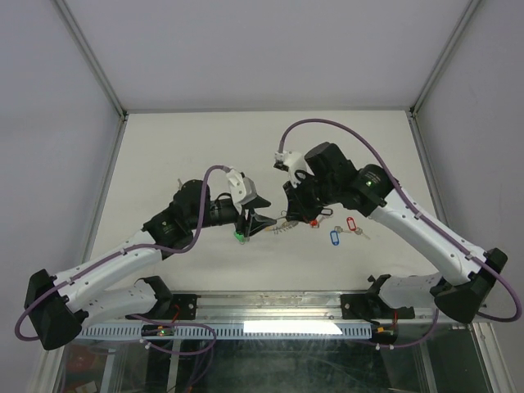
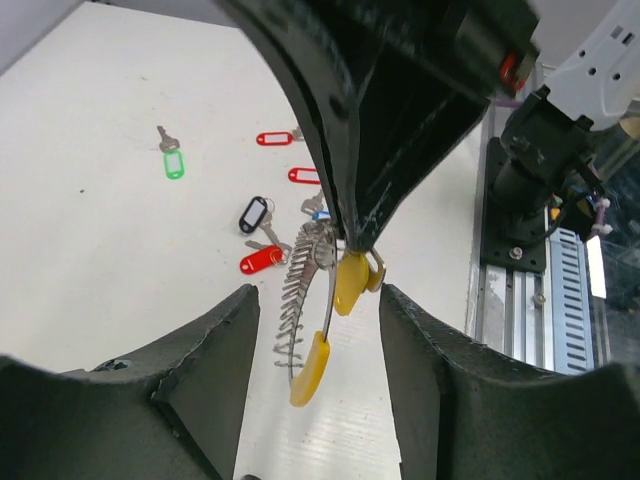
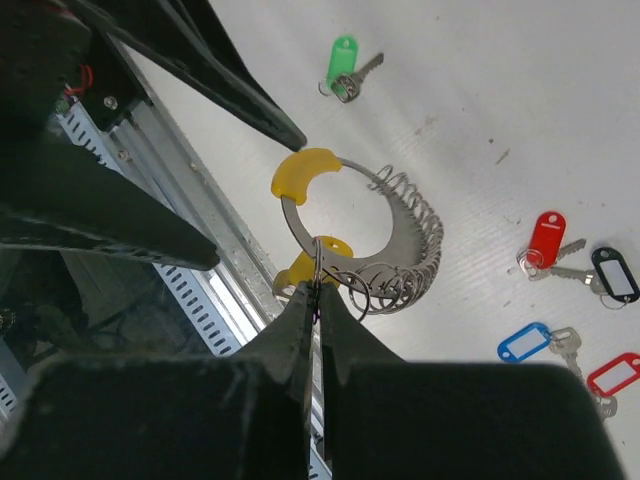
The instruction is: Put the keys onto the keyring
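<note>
The keyring (image 3: 425, 240) is pinched beside its yellow segment by the closed right end effector (image 3: 315, 292). The left end effector (image 2: 318, 296) is held open, and the keyring is seen between its spread fingers. The keys (image 3: 345, 72) are scattered on the worktop (image 3: 480, 90) beyond both end effectors.

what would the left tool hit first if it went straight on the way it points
Most likely the keyring, which hangs right ahead of the open left tool from the shut right tool; depth is unclear.
</note>
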Controlling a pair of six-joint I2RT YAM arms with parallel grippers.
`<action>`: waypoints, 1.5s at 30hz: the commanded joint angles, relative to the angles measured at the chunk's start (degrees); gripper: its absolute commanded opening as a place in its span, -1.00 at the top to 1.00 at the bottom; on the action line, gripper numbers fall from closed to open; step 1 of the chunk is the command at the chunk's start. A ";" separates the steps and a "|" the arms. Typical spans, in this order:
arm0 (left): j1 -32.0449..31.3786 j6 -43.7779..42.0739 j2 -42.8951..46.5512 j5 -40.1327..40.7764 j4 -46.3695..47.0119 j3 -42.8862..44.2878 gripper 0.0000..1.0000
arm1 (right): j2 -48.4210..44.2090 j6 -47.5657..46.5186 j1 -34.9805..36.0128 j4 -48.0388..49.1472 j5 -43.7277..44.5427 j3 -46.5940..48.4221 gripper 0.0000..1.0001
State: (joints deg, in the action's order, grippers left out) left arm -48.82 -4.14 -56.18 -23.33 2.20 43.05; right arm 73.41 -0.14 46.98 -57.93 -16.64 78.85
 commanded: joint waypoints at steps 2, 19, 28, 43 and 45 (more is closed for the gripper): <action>-0.54 -2.35 -0.76 -4.04 -0.52 3.03 -0.04 | -3.92 -0.66 0.03 6.35 -2.70 0.40 1.00; -0.91 -4.35 -3.93 -4.49 -2.47 4.15 0.18 | -2.96 -0.56 0.04 6.92 -4.80 3.24 1.00; -2.38 -7.42 -4.31 1.84 -5.60 5.52 0.48 | -2.26 1.63 0.06 6.81 -3.91 4.43 1.00; -6.70 -9.96 -5.42 10.37 -6.83 7.63 1.00 | -1.20 6.07 0.03 7.39 -4.21 4.84 1.00; -7.43 -10.09 -5.51 12.47 -6.88 7.75 1.00 | -0.87 6.57 0.04 6.56 -4.14 5.16 1.00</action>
State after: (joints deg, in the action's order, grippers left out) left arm -54.76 -12.97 -61.56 -15.84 -6.02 47.72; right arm 72.27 3.70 46.89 -53.95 -19.75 80.47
